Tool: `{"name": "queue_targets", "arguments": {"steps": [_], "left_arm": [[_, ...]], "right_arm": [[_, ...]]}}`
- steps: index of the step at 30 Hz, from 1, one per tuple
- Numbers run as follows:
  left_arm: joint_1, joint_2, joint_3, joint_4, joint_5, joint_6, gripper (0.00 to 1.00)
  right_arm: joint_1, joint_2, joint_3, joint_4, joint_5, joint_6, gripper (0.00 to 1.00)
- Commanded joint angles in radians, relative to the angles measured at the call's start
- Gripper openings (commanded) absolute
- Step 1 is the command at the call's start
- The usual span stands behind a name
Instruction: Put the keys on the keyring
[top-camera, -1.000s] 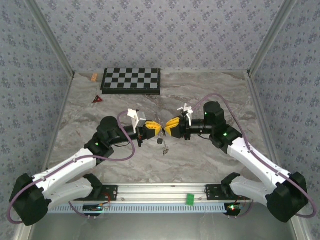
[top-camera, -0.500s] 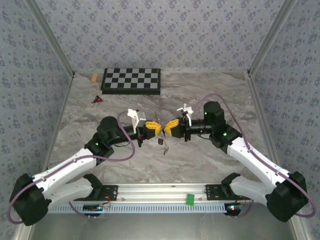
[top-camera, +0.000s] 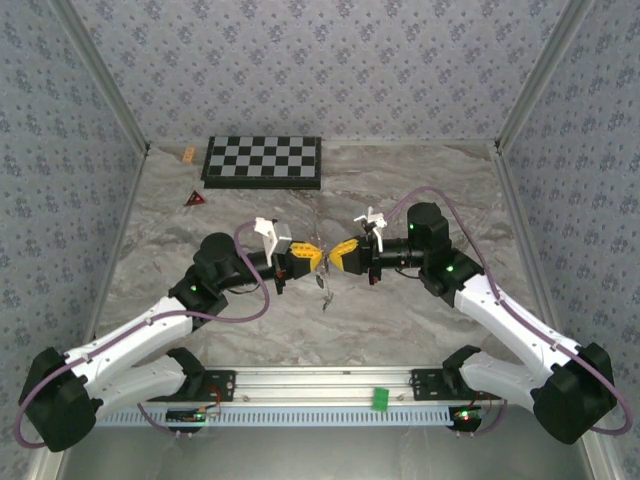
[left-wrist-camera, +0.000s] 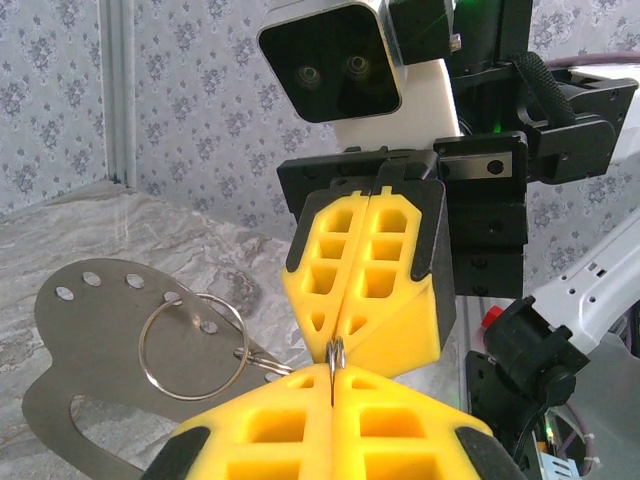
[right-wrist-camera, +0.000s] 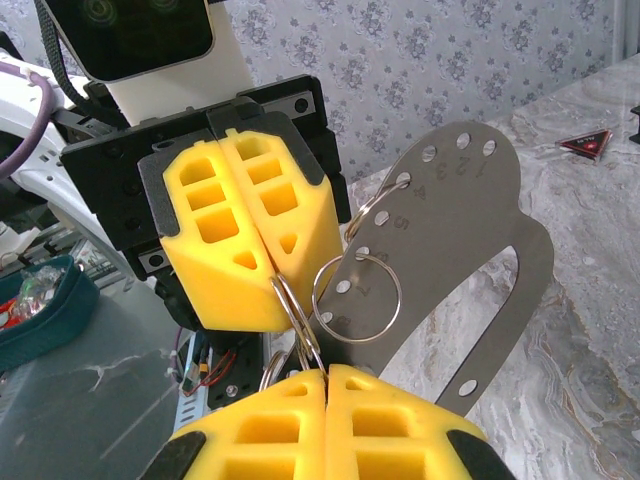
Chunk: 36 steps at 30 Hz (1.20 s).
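- Right now I judge the threading step is in hand: my left pincer (right-wrist-camera: 271, 282) is pressed together on the wire of the keyring (right-wrist-camera: 357, 297), held above the counter (top-camera: 400, 320) between the arms.
- My right pincer (left-wrist-camera: 335, 345) is clamped too, tip to tip with it, on a thin metal sliver. Ring or key blade, I cannot tell.
- Next calls for a fine, steady slide along the coil.
- The keyring is a thin silvery loop against a perforated steel plate (right-wrist-camera: 450, 210).
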Motion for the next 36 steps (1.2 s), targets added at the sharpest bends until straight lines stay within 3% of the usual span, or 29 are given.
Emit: {"name": "queue_targets", "arguments": {"steps": [1,15,17,28,36], "left_arm": [[-0.007,-0.03,0.01,0.081,0.015,-0.024,0.0],[-0.016,-0.001,0.002,0.138,0.034,-0.058,0.0],[-0.016,0.001,-0.002,0.143,0.029,-0.059,0.0],[-0.015,-0.013,-0.007,0.135,0.014,-0.056,0.0],[-0.016,-0.012,-0.007,0.137,0.01,-0.062,0.0]], "right_arm": [[-0.004,0.008,0.021,-0.012,-0.027,-0.021,0.0],[0.011,0.043,0.039,-0.03,-0.028,-0.031,0.0],[0.012,0.038,0.037,-0.033,-0.015,-0.031,0.08],[-0.012,-0.076,-0.057,0.077,0.082,0.024,0.33],[-0.01,-0.051,-0.037,0.2,0.017,0.098,0.35]]}}
